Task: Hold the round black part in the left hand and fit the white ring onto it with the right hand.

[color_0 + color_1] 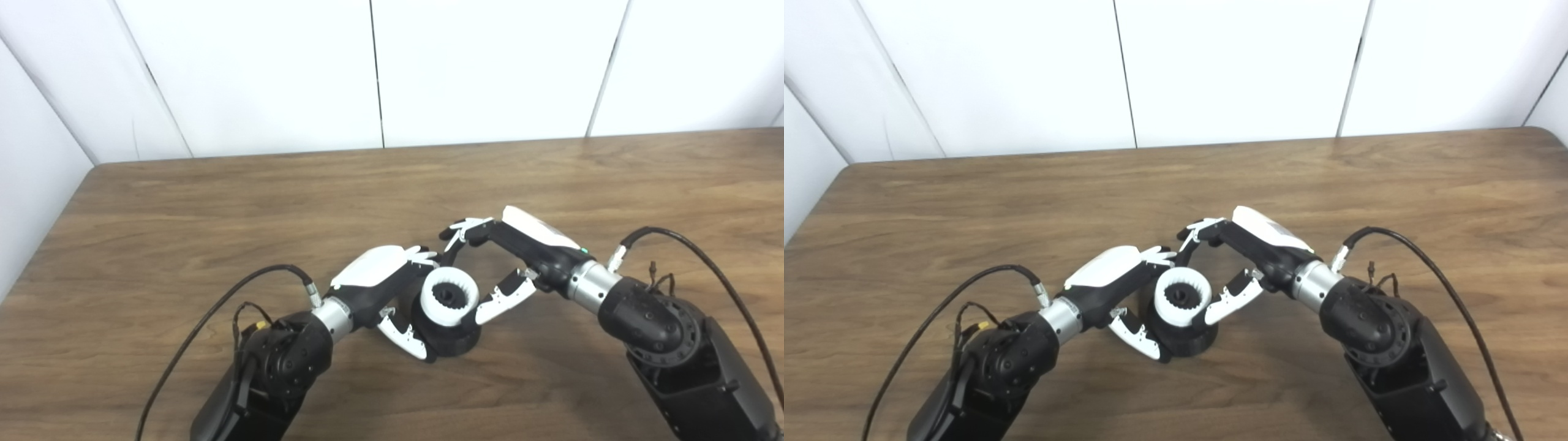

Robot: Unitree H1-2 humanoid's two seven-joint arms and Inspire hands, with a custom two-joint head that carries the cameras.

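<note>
The round black part (456, 343) stands on the wooden table (184, 214) near its front middle. My left hand (380, 278) is shut on it, thumb in front and fingers behind. The white ring (451, 277), toothed on the inside, sits on top of the black part, with a black hub showing through its hole. My right hand (523, 248) is shut around the ring. Its thumb lies at the ring's right edge and its fingers arch over the far side. The same shows in the right eye view, with the ring (1182, 277) between both hands.
Black cables loop from both wrists, on the left (202, 324) and on the right (704, 257). White wall panels stand behind the table's far edge. The table's left edge runs close to the left wall.
</note>
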